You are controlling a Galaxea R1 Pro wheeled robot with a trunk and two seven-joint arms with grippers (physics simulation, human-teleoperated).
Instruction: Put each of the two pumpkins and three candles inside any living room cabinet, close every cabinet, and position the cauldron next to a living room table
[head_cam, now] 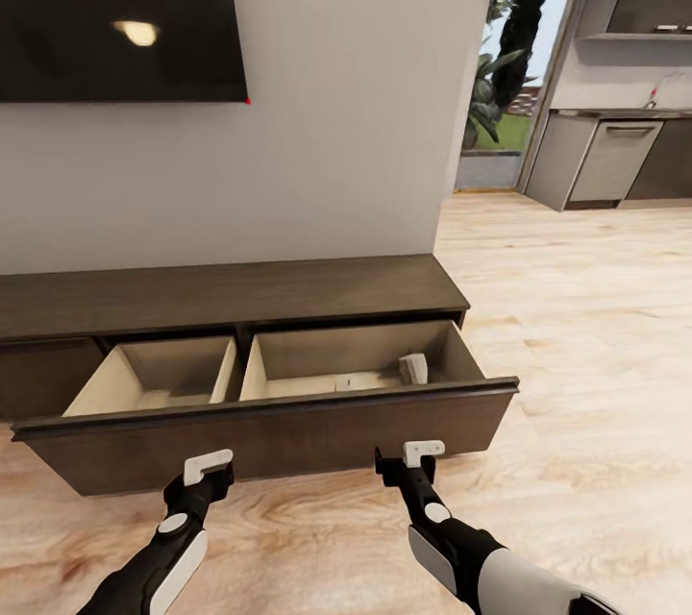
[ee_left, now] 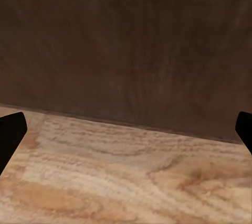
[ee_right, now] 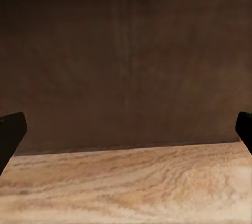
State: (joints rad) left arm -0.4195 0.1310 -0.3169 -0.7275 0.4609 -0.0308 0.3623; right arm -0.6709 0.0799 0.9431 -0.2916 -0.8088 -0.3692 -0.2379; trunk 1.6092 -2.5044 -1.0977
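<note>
The dark-brown cabinet [head_cam: 231,293] stands against the wall with its wide drawer [head_cam: 269,437] pulled out, showing two pale compartments. One beige candle [head_cam: 413,367] leans in the right compartment near its right end. A small pale bit [head_cam: 342,382] peeks over the drawer front; what it is I cannot tell. My left gripper [head_cam: 206,479] and right gripper [head_cam: 411,463] hover low just before the drawer front, both open and holding nothing. In the wrist views their dark fingertips [ee_left: 10,132] [ee_right: 10,129] sit far apart, facing the drawer front. The pumpkins, cauldron and table are out of view.
A black screen [head_cam: 115,10] hangs on the white wall above the cabinet. Light wood floor [head_cam: 577,307] stretches to the right toward a kitchen with grey cupboards [head_cam: 605,159] and a glass opening onto plants [head_cam: 505,48].
</note>
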